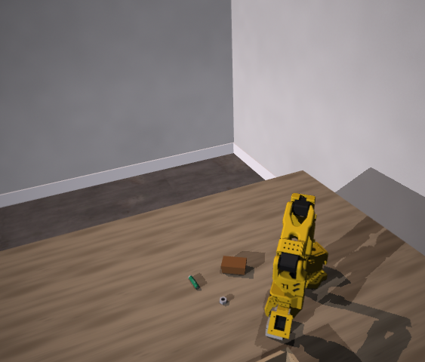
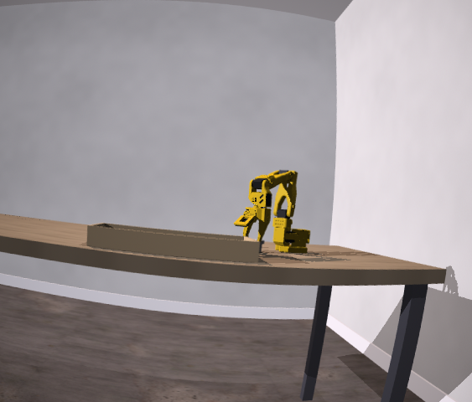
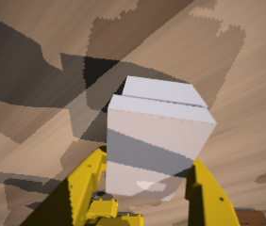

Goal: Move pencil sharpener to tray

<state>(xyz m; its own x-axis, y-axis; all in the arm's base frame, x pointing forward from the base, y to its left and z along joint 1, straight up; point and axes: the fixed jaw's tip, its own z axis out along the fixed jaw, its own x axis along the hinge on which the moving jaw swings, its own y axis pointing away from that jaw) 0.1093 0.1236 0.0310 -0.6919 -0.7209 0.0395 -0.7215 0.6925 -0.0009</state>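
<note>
The white box (image 3: 147, 141) (image 1: 270, 335) fills the middle of the wrist view, with its lid on; the lid's rim stands out a little past the base. My gripper (image 3: 147, 157) (image 2: 255, 237) has one finger against each side of the box, low over the table, and looks shut on it. Whether the box touches the table is hard to tell. The long wooden tray (image 2: 170, 246) (image 1: 272, 356) is just beside the gripper, towards the table's front edge. Its inside is mostly hidden. The pencil sharpener is not visible.
An orange-brown block (image 1: 233, 265) (image 3: 253, 217), a green cylinder (image 1: 193, 282) and a small metal nut (image 1: 223, 300) lie on the table left of the arm in the top view. The tray's wall (image 2: 251, 253) stands close to the gripper.
</note>
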